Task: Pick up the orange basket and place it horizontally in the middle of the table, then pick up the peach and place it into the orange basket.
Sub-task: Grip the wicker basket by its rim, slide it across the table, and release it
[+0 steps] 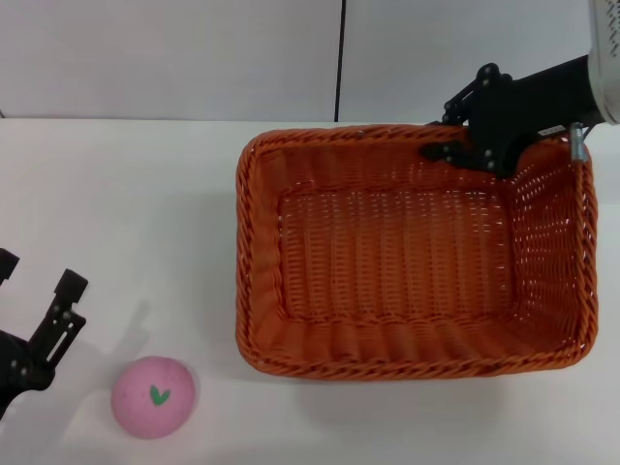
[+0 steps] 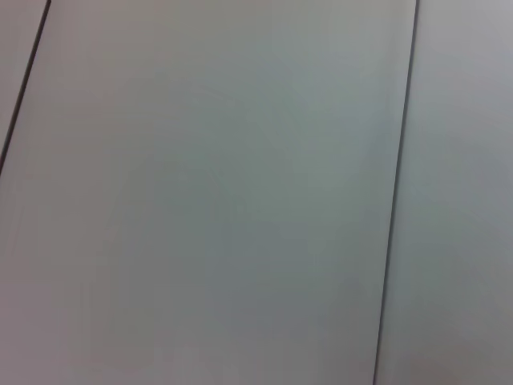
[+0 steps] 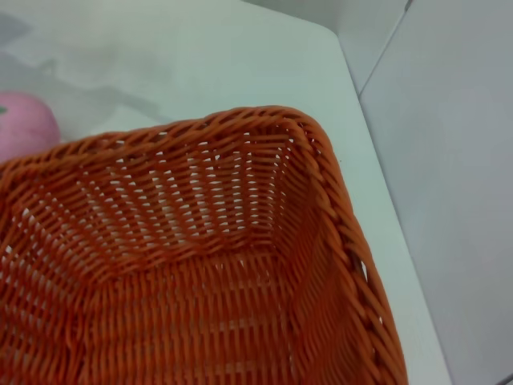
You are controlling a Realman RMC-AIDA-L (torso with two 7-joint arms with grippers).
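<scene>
The orange basket (image 1: pixel 412 252) lies with its long side across the table (image 1: pixel 126 203), right of centre, and is empty. My right gripper (image 1: pixel 448 129) is at the basket's far right rim, closed on it, one finger outside the rim and one just inside. The right wrist view looks into the basket (image 3: pixel 200 265) and catches the peach (image 3: pixel 24 124) beyond its far wall. The pink peach (image 1: pixel 153 395), with a green heart mark, rests on the table near the front left. My left gripper (image 1: pixel 37 271) is open just left of and behind the peach, apart from it.
A white wall with a dark vertical seam (image 1: pixel 340 58) stands behind the table. The left wrist view shows only pale wall panels (image 2: pixel 240 192). The basket's right end stops just short of the right edge of the head view.
</scene>
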